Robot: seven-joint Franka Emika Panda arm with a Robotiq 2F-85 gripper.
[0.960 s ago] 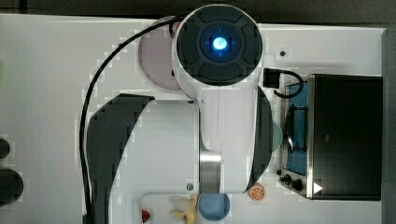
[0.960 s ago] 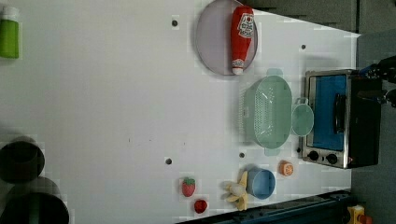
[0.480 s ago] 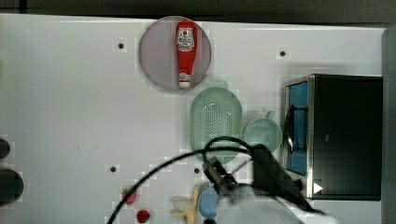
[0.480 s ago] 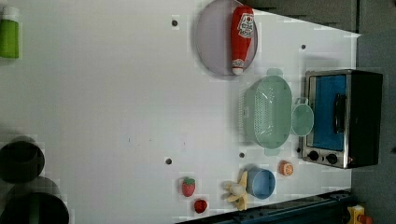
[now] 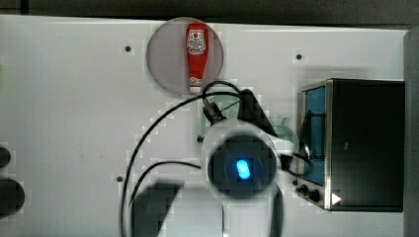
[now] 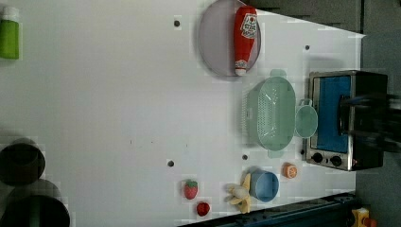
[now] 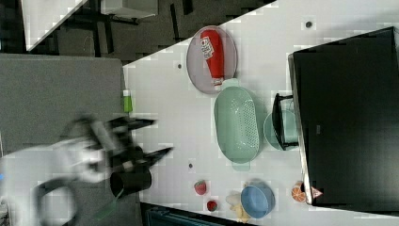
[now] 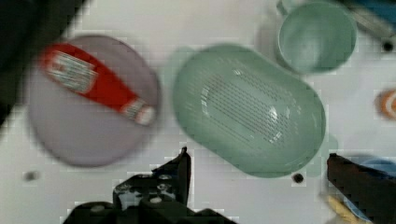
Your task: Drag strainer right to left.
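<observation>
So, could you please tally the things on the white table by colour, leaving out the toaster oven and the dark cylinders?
Pale green: 2, strainer and cup
Bright green: 1, bottle
Red: 3, ketchup, strawberry, small red fruit
Grey-lilac: 1, plate
Blue: 1, bowl
Orange: 1, orange slice
Yellow: 1, banana
Total: 10

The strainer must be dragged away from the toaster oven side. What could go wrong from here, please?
1. The strainer touches or nearly touches the green cup; a careless grip may disturb the cup.
2. The plate with the ketchup bottle lies close beside the strainer's end, so a skewed drag could bump it.
3. The open gripper is above, not around the rim, and may miss it.
</observation>
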